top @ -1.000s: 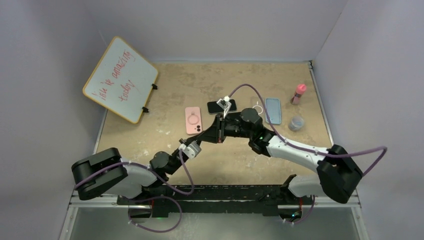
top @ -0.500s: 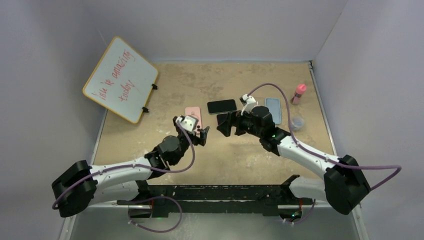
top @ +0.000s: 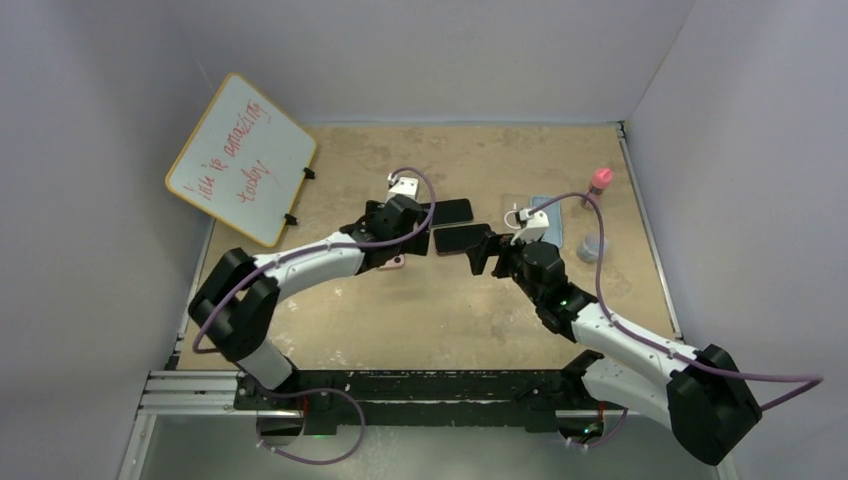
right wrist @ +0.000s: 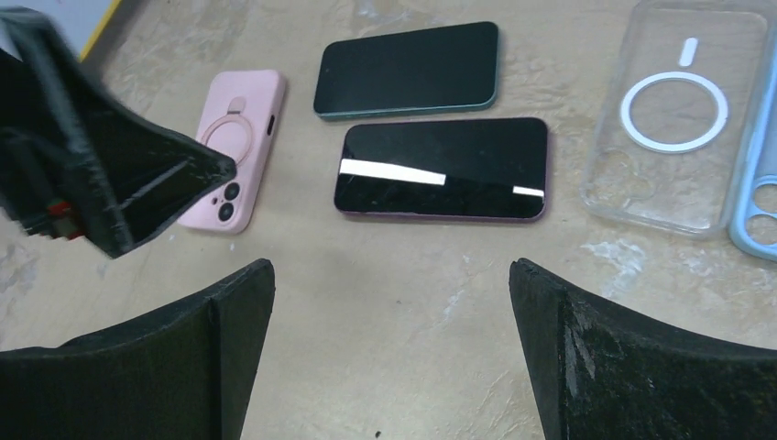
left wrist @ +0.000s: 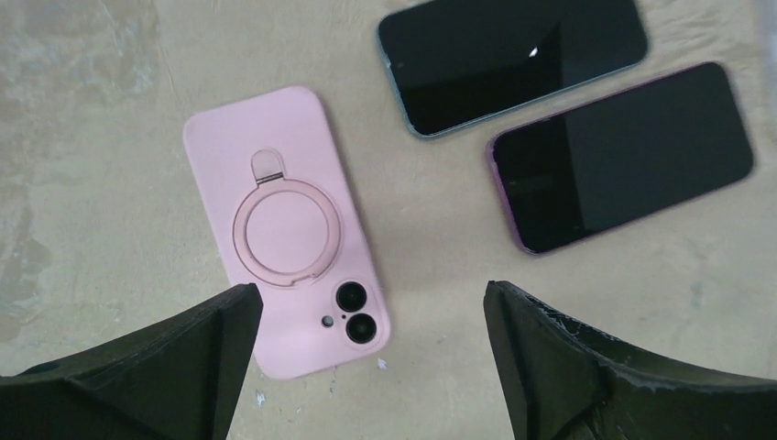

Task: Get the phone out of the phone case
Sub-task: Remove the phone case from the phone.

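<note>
**Operator:** Where does it all lie, and what have my hands got?

**Spotter:** Nothing in either. Your left gripper (left wrist: 371, 307) hangs with its jaws wide over the pink case (left wrist: 284, 229); your right gripper (right wrist: 389, 275) is just as wide and empty, over bare table (right wrist: 394, 367) near the purple-edged phone (right wrist: 440, 170). The pink case lies flat, back up, with its ring stand folded down. Two lenses fill its camera cut-out, so I judge a phone sits inside, though I cannot see the screen side. Just beside it lie the purple-edged phone and a teal-edged phone (left wrist: 508, 60), both bare and face up; a clear case (right wrist: 678, 119) and a blue case (right wrist: 760, 202) lie off to your right.

**Operator:** How will it handle?

**Spotter:** The case looks like soft, matte silicone — grippy, with a lip that should peel back. The phone within will be stiff, slick and glass-faced; don't bend it, and don't let it drop. Lying flat, it offers you only thin edges. I'd pinch across the long sides with one hand and lift; then let the other hand peel a corner lip, or push through at the camera cut-out. The ring stand is a tempting handle — but it may hinge and swing.
</note>
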Action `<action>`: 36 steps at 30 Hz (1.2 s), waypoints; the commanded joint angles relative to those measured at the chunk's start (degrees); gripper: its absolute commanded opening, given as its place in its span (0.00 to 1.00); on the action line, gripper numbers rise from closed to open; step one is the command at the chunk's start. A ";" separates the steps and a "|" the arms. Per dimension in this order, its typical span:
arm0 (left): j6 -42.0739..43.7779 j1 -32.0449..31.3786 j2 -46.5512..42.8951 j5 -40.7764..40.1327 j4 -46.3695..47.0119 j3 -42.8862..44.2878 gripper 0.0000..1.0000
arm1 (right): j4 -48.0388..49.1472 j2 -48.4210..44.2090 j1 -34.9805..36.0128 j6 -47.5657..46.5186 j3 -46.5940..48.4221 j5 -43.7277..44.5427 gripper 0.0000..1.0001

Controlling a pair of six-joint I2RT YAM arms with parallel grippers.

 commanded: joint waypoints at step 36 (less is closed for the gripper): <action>-3.86 11.58 14.00 11.23 -6.61 5.04 0.51 | 4.06 1.43 -0.15 0.45 -0.62 1.20 0.98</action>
